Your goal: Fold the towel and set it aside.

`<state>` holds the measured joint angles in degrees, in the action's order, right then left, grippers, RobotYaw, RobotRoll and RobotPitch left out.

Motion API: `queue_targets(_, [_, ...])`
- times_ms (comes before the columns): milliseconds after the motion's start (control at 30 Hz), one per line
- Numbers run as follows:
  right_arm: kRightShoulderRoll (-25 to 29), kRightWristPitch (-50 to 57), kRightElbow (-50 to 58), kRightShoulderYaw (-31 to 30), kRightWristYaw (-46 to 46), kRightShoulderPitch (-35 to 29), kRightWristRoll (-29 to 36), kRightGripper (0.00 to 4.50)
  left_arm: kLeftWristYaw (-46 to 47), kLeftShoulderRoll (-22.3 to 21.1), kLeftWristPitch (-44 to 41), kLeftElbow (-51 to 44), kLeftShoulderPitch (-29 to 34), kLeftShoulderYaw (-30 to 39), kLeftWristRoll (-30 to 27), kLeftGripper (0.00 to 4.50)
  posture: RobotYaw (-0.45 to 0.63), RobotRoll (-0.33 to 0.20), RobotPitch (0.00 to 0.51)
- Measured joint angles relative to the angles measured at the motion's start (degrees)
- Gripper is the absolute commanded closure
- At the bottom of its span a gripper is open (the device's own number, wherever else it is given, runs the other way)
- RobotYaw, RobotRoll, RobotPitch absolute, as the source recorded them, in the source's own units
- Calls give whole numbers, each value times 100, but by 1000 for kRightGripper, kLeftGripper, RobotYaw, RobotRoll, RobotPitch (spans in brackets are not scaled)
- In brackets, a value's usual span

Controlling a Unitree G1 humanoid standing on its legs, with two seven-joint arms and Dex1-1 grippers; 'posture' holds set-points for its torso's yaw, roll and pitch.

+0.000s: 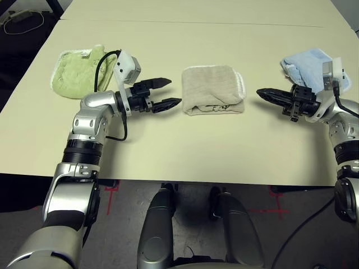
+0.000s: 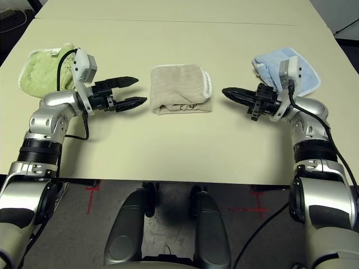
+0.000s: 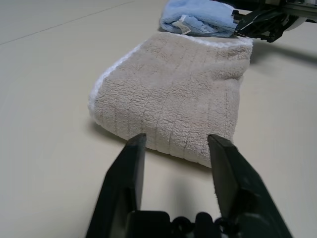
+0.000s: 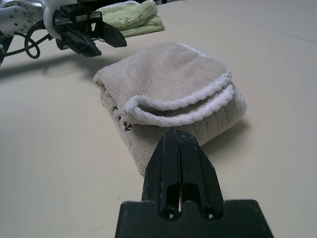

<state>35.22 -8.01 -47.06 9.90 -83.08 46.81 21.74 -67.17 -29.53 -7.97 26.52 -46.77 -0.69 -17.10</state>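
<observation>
Head view: I see the towel (image 1: 213, 89) folded mid-table, between my left gripper (image 1: 166, 93), part open, empty, nearer, and right gripper (image 1: 261, 92). Right wrist view: fingers pressed together, empty, towel just ahead.

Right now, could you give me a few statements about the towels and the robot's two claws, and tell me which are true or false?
1. The beige towel lies folded between the two grippers. True.
2. The right gripper is wide open. False: its fingers are shut together.
3. The left gripper grips the beige towel. False: its fingers are apart, just short of it.
4. A green towel lies behind the left arm. True.
5. The blue towel lies atop the beige one. False: they lie apart.
</observation>
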Motion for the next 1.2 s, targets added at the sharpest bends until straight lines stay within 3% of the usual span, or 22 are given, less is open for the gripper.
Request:
queue_targets(133, [-9, -28, -2, -1, -3, 40, -6, 4500, -59, -3, 164, 195, -22, 0, 71, 4460, 61, 0, 252])
queue_targets(267, [-143, -45, -156, -8, 60, 423, -41, 4500, -75, 60, 306, 597, -404, 9, 141, 4460, 65, 0, 258])
queue_targets(533, [-682, -362, -911, -128, 372, 1164, -322, 4500, 187, 712, 285, 1294, -1337, 21, 158, 4460, 80, 0, 262])
queue_targets(767, [-983, -655, -1409, -251, 510, 1245, -637, 4500, 12, 1058, 327, 1636, -1421, -282, 395, 4460, 93, 0, 278])
queue_targets(1200, [-1027, -967, -1754, -345, 547, 936, -1054, 4500, -105, 1021, 421, 1995, -1262, -556, 836, 4460, 84, 0, 292])
